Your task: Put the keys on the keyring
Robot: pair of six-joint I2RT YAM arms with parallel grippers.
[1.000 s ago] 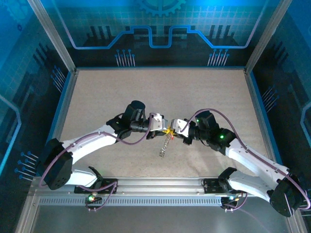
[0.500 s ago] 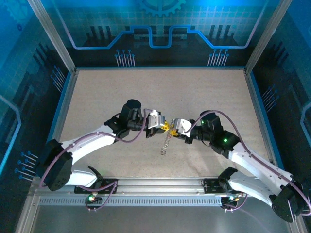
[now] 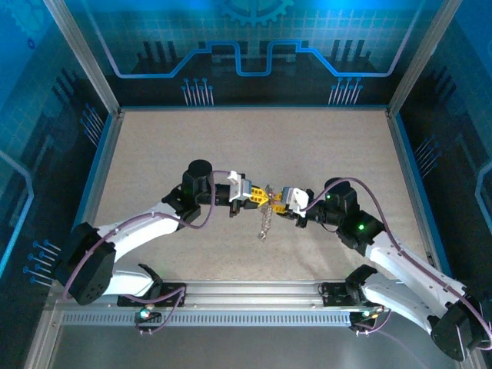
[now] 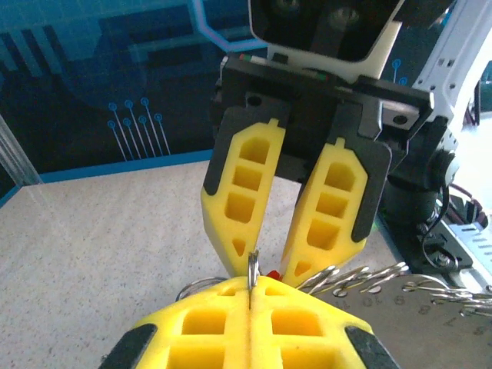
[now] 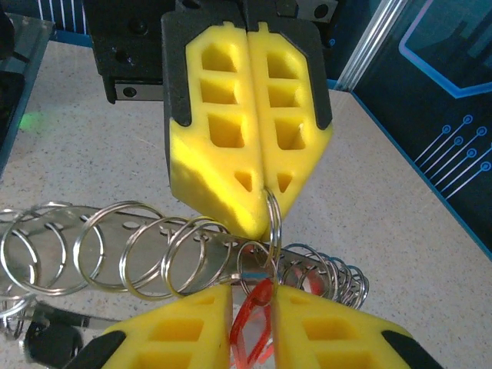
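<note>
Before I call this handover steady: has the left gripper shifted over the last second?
Yes. In the top view, the left gripper has moved slightly up.

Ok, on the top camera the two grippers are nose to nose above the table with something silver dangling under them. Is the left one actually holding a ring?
Observer: Yes. On the right wrist camera the left gripper is shut on a thin silver ring, pinched edge-on at its fingertips.
Operator: And what has the right one got?
Observer: The right gripper has its fingers slightly apart with a red tag in the gap. I can't tell whether they press on it.
Operator: Anything else next to that?
Observer: A row of silver rings, side by side, stretching away toward the left of that picture.
</note>
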